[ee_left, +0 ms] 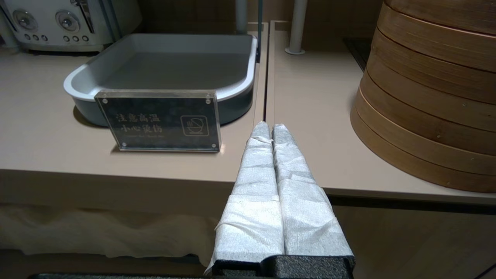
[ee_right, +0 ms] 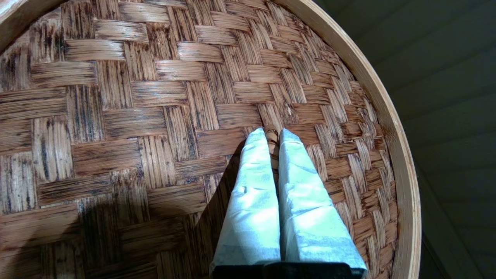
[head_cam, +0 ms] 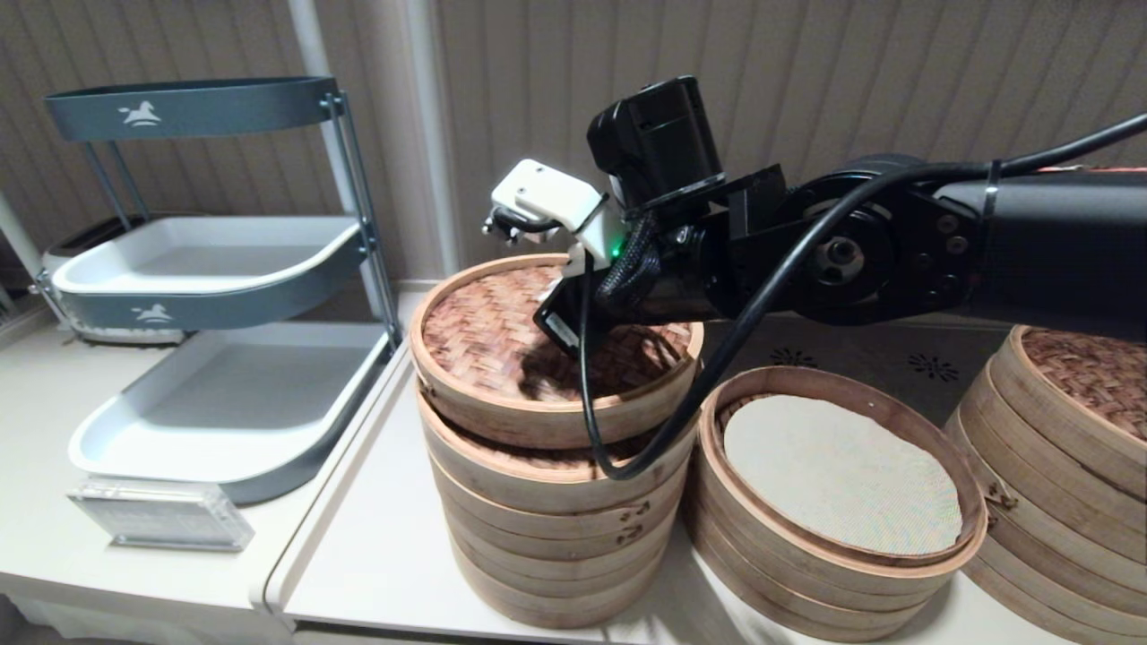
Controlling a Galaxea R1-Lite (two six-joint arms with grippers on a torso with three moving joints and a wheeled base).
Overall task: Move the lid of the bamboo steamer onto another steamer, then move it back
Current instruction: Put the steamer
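- Overhead, in the head view, the bamboo steamer lid (head_cam: 502, 336) sits tilted above a tall steamer stack (head_cam: 547, 528), its near edge lifted so a dark gap shows beneath, with the right gripper (head_cam: 573, 336) reaching down onto its woven middle.
- Just beside the stack stands another steamer (head_cam: 833, 573), low and wide, open on top, holding only a cream mesh liner (head_cam: 838, 475); a third stack (head_cam: 1066, 448) with its own woven top stands further right.
- A tiered tray rack (head_cam: 215, 269) holds bare trays, with a small sign (head_cam: 161, 515) in front of it.
- From the left wrist view, the left gripper (ee_left: 270, 130) hangs idle off the counter's edge, its padded fingers pressed together on nothing, facing the sign (ee_left: 159, 121) and a grey tray (ee_left: 162, 64).
- From the right wrist view, the right gripper (ee_right: 272, 135) is pinched on the small loop handle (ee_right: 272, 133) at the centre of the lid (ee_right: 155, 97).
- By its look, the lid should be light and stiff, though wide enough to swing or tip from one central hold; the thin loop is probably the only good grip, and the pale rim band (ee_right: 395, 128) must seat squarely inside the open steamer's ring.
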